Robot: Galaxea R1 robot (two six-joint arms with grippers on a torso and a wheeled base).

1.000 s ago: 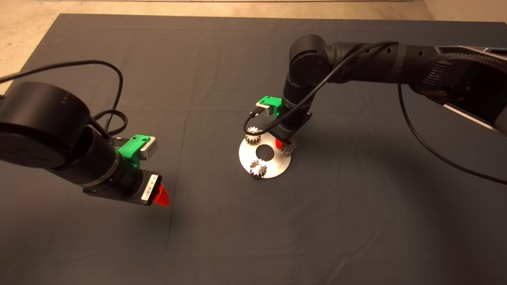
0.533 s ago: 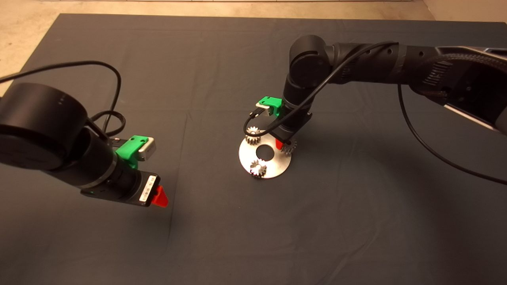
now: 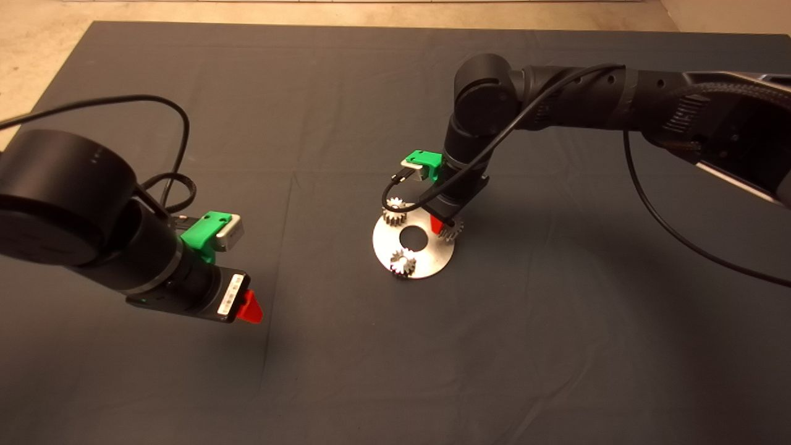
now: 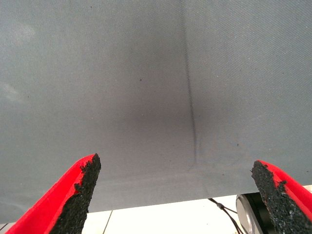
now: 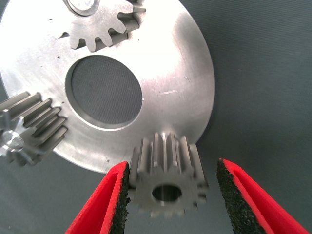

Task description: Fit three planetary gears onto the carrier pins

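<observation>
The shiny silver disc lies mid-mat. Two planetary gears sit on carrier pins; in the right wrist view a pin shows in the centre of one gear, and the other gear is at the rim. The third gear stands at the disc's right edge, its bore dark, so I cannot tell if a pin is inside. My right gripper is open around it, with a gap at one pad. The left gripper hangs open over bare mat.
The dark mat covers the table, with pale floor beyond its far left corner. A black cable loops from the right arm over the mat. Another cable trails behind the left arm.
The right arm has edged slightly to the right above the third gear. The left arm stayed where it was. The gears and the disc have not moved.
</observation>
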